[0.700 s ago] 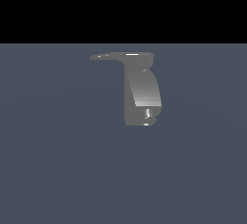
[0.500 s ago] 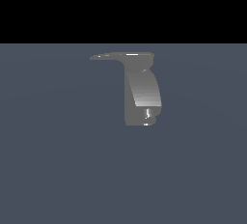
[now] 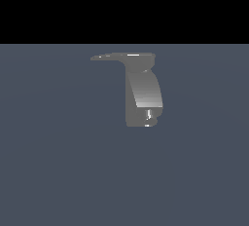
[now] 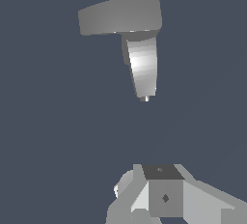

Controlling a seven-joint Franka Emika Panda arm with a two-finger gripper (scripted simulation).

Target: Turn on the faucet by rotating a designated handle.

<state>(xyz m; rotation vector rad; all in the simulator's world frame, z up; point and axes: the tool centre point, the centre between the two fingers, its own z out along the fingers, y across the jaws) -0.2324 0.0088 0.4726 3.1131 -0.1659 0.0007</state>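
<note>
While the faucet (image 3: 142, 96) stands upright on the flat grey floor (image 3: 58, 171), its thin handle (image 3: 109, 56) juts from the top of the body toward the exterior view's left, and a small shiny nub (image 3: 149, 117) glints low on the body. On the wrist camera, the gripper (image 4: 164, 196) sits well apart from the faucet (image 4: 140, 63), touching nothing; whether its fingers are apart or together, I cannot tell.

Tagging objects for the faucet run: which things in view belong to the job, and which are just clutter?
Job:
- faucet, grey curved body with shiny nub
- handle, thin flat blade on top, untouched
- pincer, seen only in the wrist view, apart from the faucet; open or shut can't be told

Just there:
- grey-blue floor; no loose objects visible
</note>
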